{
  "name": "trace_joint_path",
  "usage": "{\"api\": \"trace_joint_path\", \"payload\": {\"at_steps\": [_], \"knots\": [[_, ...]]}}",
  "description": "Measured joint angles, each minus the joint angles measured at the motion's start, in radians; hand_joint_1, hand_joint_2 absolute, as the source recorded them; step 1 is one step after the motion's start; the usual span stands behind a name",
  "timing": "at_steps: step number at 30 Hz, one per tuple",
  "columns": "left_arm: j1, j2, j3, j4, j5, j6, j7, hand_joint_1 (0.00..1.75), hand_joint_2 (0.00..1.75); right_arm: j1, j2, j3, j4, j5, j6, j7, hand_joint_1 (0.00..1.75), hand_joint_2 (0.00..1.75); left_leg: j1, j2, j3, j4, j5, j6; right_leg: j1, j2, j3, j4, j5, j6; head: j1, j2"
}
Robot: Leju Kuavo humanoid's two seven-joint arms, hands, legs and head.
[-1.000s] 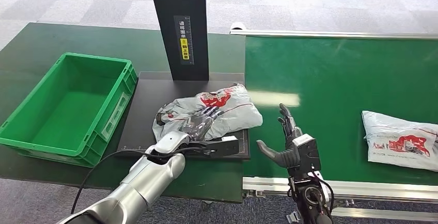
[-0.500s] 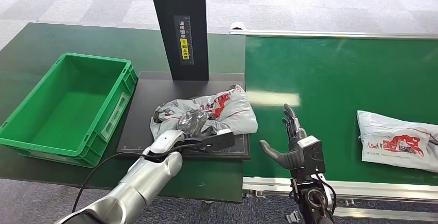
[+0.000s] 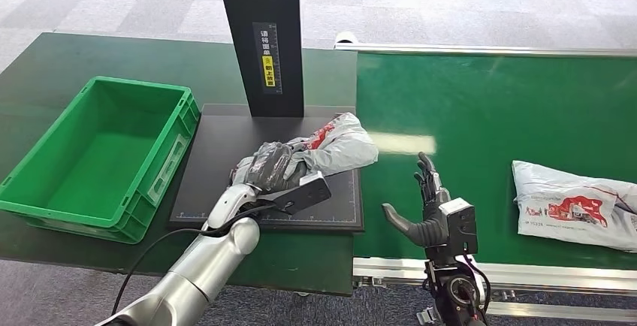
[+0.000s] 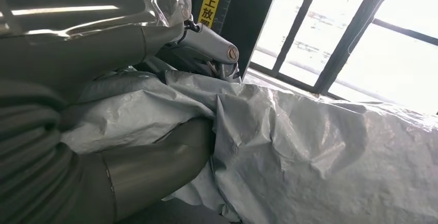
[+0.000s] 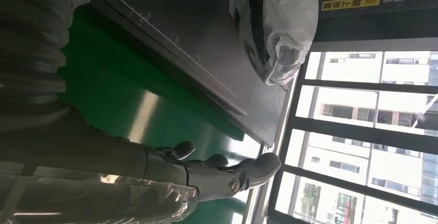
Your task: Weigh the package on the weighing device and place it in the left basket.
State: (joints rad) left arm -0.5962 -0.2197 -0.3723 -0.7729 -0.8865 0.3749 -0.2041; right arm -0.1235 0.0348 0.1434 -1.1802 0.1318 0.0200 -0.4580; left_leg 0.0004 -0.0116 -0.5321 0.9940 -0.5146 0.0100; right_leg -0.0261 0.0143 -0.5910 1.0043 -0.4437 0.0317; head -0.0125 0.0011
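1. Left hand [image 3: 276,167]: closed around the near-left end of the grey package [image 3: 334,146]. In the left wrist view the thumb [image 4: 150,175] lies under a fold of the grey film and the fingers [image 4: 206,43] curl over the top of it, so the bag is gripped, not merely touched.
2. Package: it lies over the black weighing plate [image 3: 225,153], just in front of the black scanner column [image 3: 263,33]. The gripped end appears bunched and lifted; the far end, with its red print, trails up and to the right toward the plate's right edge. Whether that end touches the plate cannot be told.
3. Key relation: the green basket [image 3: 45,198] stands just beside the plate's left edge, to the left of the hand. The package's long axis runs away from the basket, right and back from the grip. The coming move therefore probably calls for a leftward carry, with the trailing end lifted over the basket's near wall.
4. Right hand [image 3: 424,206]: held above the near edge of the green conveyor belt [image 3: 488,116], fingers spread and upright, holding nothing. It is well apart from the basket; the left hand is the nearer.
5. A second printed package [image 3: 575,206] lies on the belt at the far right, untouched.
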Motion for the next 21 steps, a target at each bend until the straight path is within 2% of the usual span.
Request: {"api": "trace_joint_path", "payload": {"at_steps": [3, 7, 10, 14, 21], "knots": [[0.014, 0.0, 0.0, -0.032, 0.049, 0.031, -0.062, 1.75, 1.75, 0.002, -0.002, 0.0, -0.004, -0.008, -0.002, 0.0, 0.0, 1.75, 0.0, 0.0, 0.0, 0.0, 0.0, 0.0, 0.0, 0.0, 0.0, 0.0, 0.0, 0.0, 0.0, 0.0], [0.05, 0.001, -0.005, -0.141, 0.174, 0.138, -0.238, 1.75, 1.75, 0.008, -0.008, 0.0, -0.015, -0.027, -0.008, -0.001, 0.0, 1.75, 0.0, 0.0, -0.001, 0.0, 0.0, 0.0, 0.0, 0.0, -0.001, 0.0, 0.0, 0.0, 0.0, 0.0], [0.082, 0.007, -0.02, -0.258, 0.218, 0.225, -0.325, 1.75, 1.75, 0.013, -0.015, 0.0, -0.019, -0.041, -0.018, -0.005, 0.0, 1.75, 0.0, 0.0, -0.001, 0.0, 0.0, 0.0, 0.0, 0.0, -0.001, 0.0, 0.0, 0.0, 0.0, 0.0], [0.106, 0.017, -0.04, -0.366, 0.232, 0.268, -0.353, 1.75, 1.75, 0.015, -0.023, 0.0, -0.019, -0.05, -0.023, -0.014, 0.0, 1.75, 0.0, 0.0, -0.001, 0.0, 0.0, 0.0, 0.0, 0.0, -0.001, 0.0, 0.0, 0.0, 0.0, 0.0], [0.124, 0.025, -0.054, -0.424, 0.239, 0.274, -0.356, 1.75, 1.75, 0.019, -0.028, 0.0, -0.02, -0.051, -0.023, -0.017, 0.0, 1.75, 0.0, 0.0, -0.001, 0.0, 0.0, 0.0, 0.0, 0.0, -0.001, 0.0, 0.0, 0.0, 0.0, 0.0]]}}
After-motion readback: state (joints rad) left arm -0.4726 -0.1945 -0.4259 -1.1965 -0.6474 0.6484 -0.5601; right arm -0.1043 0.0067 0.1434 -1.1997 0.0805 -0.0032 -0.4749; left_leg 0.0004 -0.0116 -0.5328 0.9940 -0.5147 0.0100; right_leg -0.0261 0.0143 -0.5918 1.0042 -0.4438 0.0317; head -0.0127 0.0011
